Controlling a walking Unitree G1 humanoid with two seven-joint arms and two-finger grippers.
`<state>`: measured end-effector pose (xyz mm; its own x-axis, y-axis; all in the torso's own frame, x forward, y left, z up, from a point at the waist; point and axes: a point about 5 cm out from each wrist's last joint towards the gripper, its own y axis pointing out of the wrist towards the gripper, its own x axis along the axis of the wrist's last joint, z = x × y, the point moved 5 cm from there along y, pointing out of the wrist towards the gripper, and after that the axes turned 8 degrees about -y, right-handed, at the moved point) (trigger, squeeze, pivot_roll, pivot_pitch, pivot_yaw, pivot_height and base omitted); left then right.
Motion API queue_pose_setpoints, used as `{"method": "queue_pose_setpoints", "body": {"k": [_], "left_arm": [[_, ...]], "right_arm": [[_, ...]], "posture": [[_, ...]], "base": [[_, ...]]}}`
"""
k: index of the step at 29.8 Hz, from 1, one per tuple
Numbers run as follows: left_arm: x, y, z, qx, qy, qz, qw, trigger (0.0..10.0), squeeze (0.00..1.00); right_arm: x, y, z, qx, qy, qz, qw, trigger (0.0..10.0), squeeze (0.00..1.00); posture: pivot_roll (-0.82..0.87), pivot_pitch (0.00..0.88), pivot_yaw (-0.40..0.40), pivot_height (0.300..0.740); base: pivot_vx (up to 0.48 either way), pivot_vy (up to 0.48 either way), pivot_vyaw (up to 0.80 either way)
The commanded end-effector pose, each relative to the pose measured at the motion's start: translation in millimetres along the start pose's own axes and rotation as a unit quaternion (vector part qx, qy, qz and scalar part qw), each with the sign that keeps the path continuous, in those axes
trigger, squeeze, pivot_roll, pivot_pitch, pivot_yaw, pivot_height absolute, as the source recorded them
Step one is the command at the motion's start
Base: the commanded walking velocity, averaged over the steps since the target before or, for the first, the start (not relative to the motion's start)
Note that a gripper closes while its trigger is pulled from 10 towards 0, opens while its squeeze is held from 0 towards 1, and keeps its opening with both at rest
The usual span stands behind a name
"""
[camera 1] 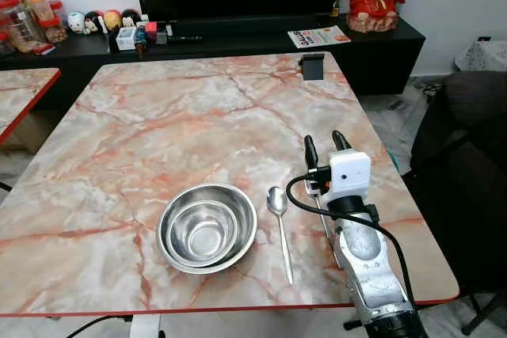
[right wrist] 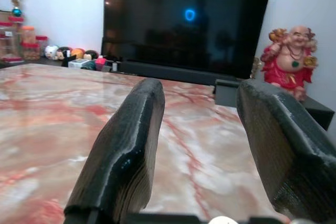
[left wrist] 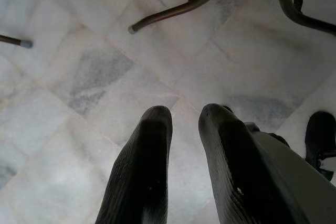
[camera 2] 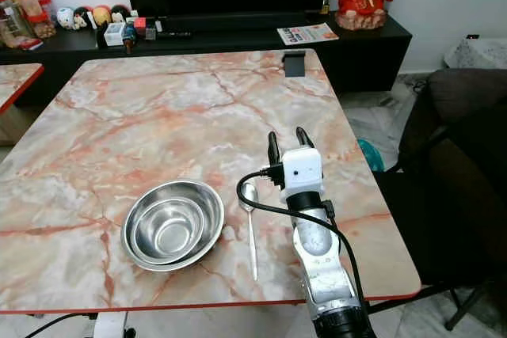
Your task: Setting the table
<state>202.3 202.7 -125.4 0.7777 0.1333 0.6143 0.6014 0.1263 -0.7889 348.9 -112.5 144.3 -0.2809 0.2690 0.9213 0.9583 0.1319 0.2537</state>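
Resting on the near part of the marble worktop (camera 1: 158, 116), a steel bowl (camera 1: 207, 227) sits with a second, smaller bowl nested inside it, and a spoon (camera 1: 280, 231) lies just to its right, its bowl end pointing far and its handle running toward the near edge. The right gripper (camera 1: 325, 146) hovers over the worktop just right of the spoon, its jaws spread apart and holding nothing, the fingers pointing toward the far side. A thin metal utensil handle (camera 1: 325, 227) lies on the worktop beneath the right arm, mostly hidden. At the far right corner of the worktop stands a small dark block (camera 1: 312, 66). The left gripper (left wrist: 184, 145) hangs over the pale tiled floor (left wrist: 79, 77), its jaws parted and empty, near some table legs (left wrist: 184, 6).
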Motion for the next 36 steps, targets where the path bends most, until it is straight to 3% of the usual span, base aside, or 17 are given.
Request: {"method": "queue_pose_setpoints", "body": {"k": [1,36], "left_arm": [[-1.4,-0.5,7.7,0.011,-0.008,0.002,1.0,10.0,0.0],[2.6,0.3,8.2,0.011,-0.012,-0.003,1.0,10.0,0.0]], "right_arm": [[4.1,3.0,3.6,0.003,0.005,-0.007,1.0,10.0,0.0],[2.7,6.2,6.4,0.006,0.005,-0.009,1.0,10.0,0.0]], "posture": [[-0.09,0.0,0.048,0.732],[-0.09,0.0,0.048,0.732]], "base": [[0.0,0.341,0.0],[0.0,0.429,0.0]]}}
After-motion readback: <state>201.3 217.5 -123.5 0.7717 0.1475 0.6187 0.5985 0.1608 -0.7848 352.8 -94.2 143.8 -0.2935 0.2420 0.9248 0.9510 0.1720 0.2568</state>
